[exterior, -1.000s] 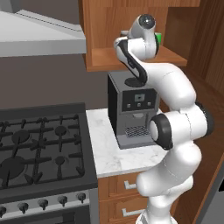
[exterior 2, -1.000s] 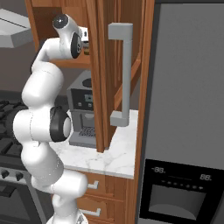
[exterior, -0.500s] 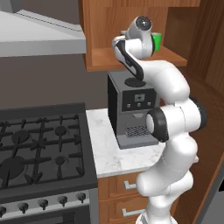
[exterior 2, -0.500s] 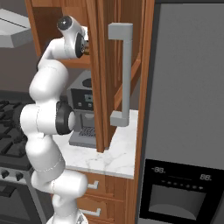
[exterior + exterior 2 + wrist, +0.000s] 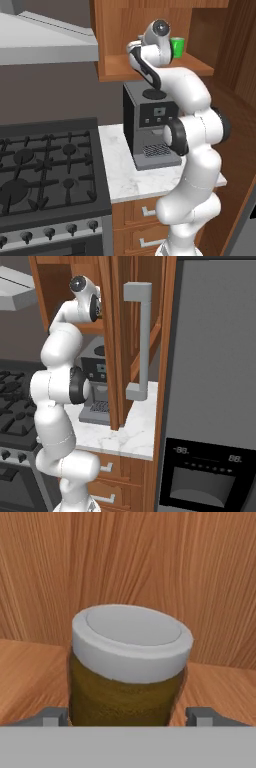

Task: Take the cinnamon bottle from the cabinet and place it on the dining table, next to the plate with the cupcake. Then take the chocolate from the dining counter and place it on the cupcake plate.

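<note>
Inside the cabinet (image 5: pixel 150 65), your pincer (image 5: pixel 128 716) has advanced; its released fingers now flank the cinnamon bottle (image 5: pixel 127 669), ready to clench.

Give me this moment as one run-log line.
phase: reaching into cabinet | target: cinnamon bottle, upright on shelf | jaws: open, one tip either side of bottle | green can beside the hand | bottle not lifted

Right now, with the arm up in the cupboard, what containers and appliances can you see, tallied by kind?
Brown jars with grey cap: 1, cinnamon bottle, standing on the cabinet shelf, between the jaws
Green cans: 1, green can, on the same shelf
Coffee machines: 1, coffee machine, on the marble worktop
Stoves: 1, stove
Range hoods: 1, range hood, above the stove
Large grey appliances: 1, with a black display panel
Total: 6
</note>
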